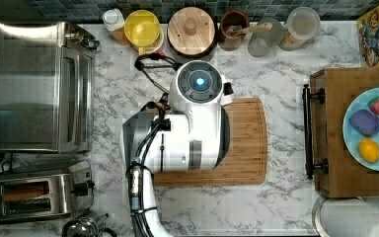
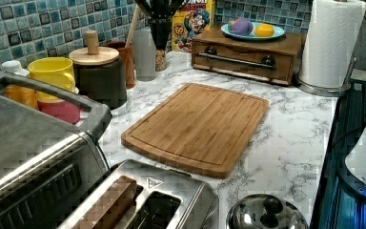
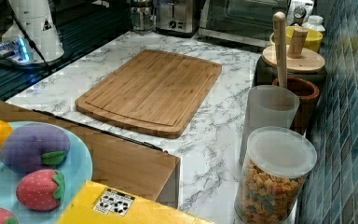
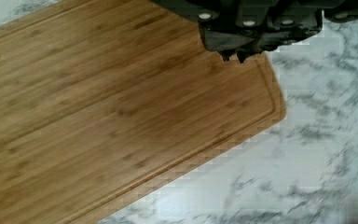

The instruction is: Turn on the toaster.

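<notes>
The toaster [image 1: 42, 195] is a small steel box in the top view's lower left corner, with its black lever [image 1: 85, 187] on the end facing the arm. It also shows at the left view's bottom edge as the toaster [image 2: 143, 200], with something brown in one slot, and far back in the right view as the toaster [image 3: 172, 16]. In the wrist view my gripper [image 4: 233, 57] hangs shut and empty above a corner of the wooden cutting board [image 4: 98, 116]. From above, the white arm [image 1: 192, 133] covers the board's left part, well to the right of the toaster.
A large steel toaster oven [image 1: 42, 86] stands beside the toaster. A steel kettle lid [image 2: 266, 214] sits close to the toaster's lever end. Jars, a yellow mug [image 1: 141, 27] and a wooden box [image 1: 335, 182] bearing a plate of toy fruit line the counter's edges.
</notes>
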`<state>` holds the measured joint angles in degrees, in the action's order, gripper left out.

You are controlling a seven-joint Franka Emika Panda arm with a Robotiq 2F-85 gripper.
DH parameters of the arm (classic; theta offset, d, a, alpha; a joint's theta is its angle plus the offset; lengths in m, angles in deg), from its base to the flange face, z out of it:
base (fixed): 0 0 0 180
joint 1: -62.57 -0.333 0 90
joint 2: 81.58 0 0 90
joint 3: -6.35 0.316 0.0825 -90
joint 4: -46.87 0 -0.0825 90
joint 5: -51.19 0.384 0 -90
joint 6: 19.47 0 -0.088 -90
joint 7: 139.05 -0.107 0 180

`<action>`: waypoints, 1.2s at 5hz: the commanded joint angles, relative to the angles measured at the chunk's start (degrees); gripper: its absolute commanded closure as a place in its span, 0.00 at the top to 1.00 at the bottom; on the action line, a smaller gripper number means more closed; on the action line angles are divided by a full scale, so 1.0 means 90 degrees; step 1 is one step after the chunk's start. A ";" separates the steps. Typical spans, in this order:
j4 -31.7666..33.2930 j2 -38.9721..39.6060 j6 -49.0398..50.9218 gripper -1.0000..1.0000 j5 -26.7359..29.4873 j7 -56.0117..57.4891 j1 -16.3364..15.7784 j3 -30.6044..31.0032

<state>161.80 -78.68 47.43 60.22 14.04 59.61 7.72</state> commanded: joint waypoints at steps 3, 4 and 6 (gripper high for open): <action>0.1236 -0.1036 -0.0545 0.00 0.0239 0.0643 -0.1118 0.1063; 0.1262 -0.0899 -0.0315 0.00 0.0260 0.0716 -0.1129 0.1303; 0.1500 -0.1140 -0.0261 0.00 0.0508 0.0804 -0.1504 0.1468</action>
<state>172.77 -87.04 43.29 62.06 18.22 47.42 19.28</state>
